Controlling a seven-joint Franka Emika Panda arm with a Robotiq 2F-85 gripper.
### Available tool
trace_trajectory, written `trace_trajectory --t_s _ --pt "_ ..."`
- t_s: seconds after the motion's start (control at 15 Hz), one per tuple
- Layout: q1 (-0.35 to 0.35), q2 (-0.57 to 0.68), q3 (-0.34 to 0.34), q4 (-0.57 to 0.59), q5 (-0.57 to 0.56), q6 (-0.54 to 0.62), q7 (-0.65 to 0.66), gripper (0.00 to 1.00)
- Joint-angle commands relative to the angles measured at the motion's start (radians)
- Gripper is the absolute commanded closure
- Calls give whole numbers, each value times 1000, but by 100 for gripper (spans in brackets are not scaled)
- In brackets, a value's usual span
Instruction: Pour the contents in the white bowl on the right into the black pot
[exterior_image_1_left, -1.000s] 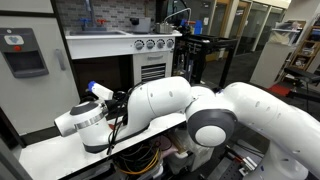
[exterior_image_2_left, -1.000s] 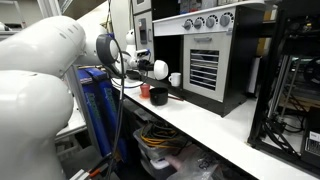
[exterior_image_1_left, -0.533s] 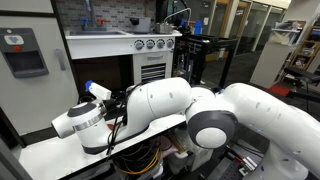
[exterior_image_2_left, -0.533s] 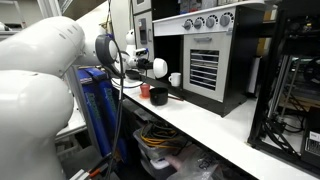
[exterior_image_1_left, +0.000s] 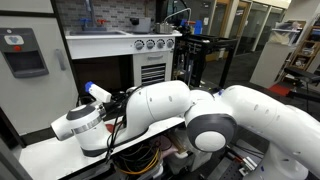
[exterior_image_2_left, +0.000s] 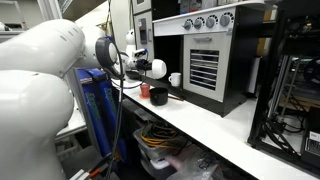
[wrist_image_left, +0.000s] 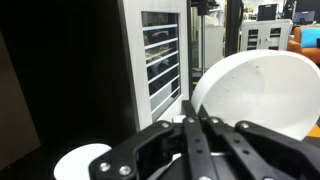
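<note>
- The orange cup (exterior_image_2_left: 146, 91) stands on the white table (exterior_image_2_left: 232, 132).
- The black pot (exterior_image_2_left: 160, 97) sits just beside the cup, on its right.
- The gripper (wrist_image_left: 193, 118) is clamped narrow on the rim of the white bowl (wrist_image_left: 255, 95), which is tipped on its side above the pot.

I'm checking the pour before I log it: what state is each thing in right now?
gripper: shut on the white bowl's rim.
white bowl: lifted, tipped on its side, inside looks bare.
black pot: upright on the counter, contents not visible.
orange cup: upright beside the black pot.
</note>
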Motion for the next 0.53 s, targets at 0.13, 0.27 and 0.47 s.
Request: trace_trajectory --t_s 0.13,0.27,0.47 --pt "3 45 -11 70 -4 -13 80 99" --pt "1 57 -8 89 2 -18 119 99" --pt "0 72 -6 109 3 -13 182 99"
